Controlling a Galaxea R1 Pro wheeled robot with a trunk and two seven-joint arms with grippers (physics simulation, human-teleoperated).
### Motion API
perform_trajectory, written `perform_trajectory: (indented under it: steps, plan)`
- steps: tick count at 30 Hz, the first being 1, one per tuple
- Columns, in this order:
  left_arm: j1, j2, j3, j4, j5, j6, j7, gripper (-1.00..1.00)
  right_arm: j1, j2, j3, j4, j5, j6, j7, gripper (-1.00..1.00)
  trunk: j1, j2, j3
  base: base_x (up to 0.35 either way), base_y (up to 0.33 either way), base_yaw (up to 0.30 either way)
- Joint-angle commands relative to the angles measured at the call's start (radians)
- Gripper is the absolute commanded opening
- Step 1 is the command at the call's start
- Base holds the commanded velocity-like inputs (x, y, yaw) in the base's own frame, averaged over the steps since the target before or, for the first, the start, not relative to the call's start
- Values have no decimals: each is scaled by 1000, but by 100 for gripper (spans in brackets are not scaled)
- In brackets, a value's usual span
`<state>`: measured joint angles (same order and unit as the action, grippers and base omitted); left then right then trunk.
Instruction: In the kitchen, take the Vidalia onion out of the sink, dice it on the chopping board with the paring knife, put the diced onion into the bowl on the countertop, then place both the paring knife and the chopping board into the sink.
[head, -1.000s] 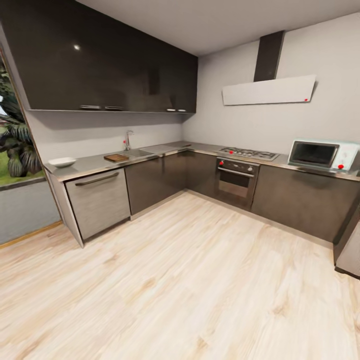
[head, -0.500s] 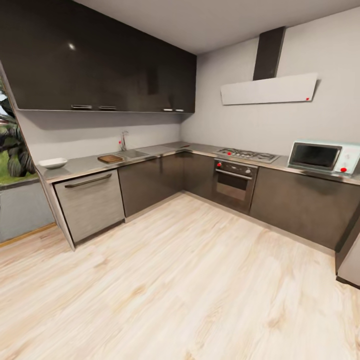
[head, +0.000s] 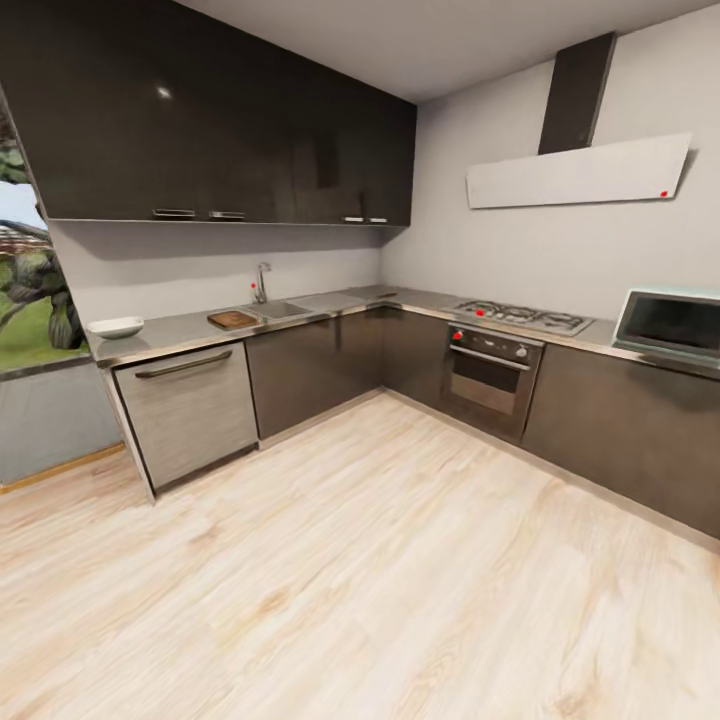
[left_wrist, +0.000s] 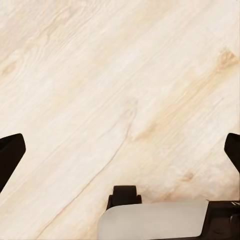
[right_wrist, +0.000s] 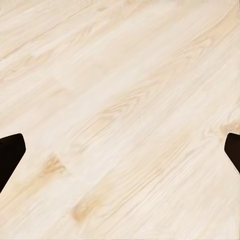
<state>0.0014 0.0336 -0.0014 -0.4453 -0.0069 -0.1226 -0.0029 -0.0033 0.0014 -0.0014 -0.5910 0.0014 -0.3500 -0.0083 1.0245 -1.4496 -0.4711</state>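
Facing sink (head: 277, 309), bowl (head: 115, 326); wrists show floor (left_wrist: 120, 90).

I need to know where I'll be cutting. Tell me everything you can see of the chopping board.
The chopping board is a small dark brown, wood-looking rectangle lying flat on the grey countertop, just beside the sink and its chrome tap, with the white bowl further along. At this distance no slot, knife or onion can be made out.

The left gripper (left_wrist: 120, 152) has black fingers (left_wrist: 10, 155) with angular, tapering tips. Behind them sits a smooth pale grey rounded housing (left_wrist: 152, 220) with a small black block (left_wrist: 124, 195) on it. The right gripper (right_wrist: 120, 150) has matching black fingers (right_wrist: 10, 152).
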Motion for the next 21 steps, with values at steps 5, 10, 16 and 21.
perform_trajectory:
  steps: [5, 10, 16, 21]
  plan:
    - [0, 0, 0, -1, -1, -2, 0, 100, 0, 0, 0, 0, 0, -3, -1, 100, 0, 0, -1, 277, -225, 186]
    - [0, 0, 0, 3, -1, -2, 0, 100, 0, 0, 0, 0, 0, -3, -1, 100, 0, 0, -1, 274, -230, 200]
    - [0, 0, 0, 5, -1, -2, 0, 100, -1, 0, 0, 0, 0, -3, -1, 100, 0, 0, -1, 266, -235, 231]
    - [0, 0, 0, 5, -1, -2, 0, 100, -1, 0, 0, 0, 0, -3, -2, 100, 0, 0, -1, 259, -238, 254]
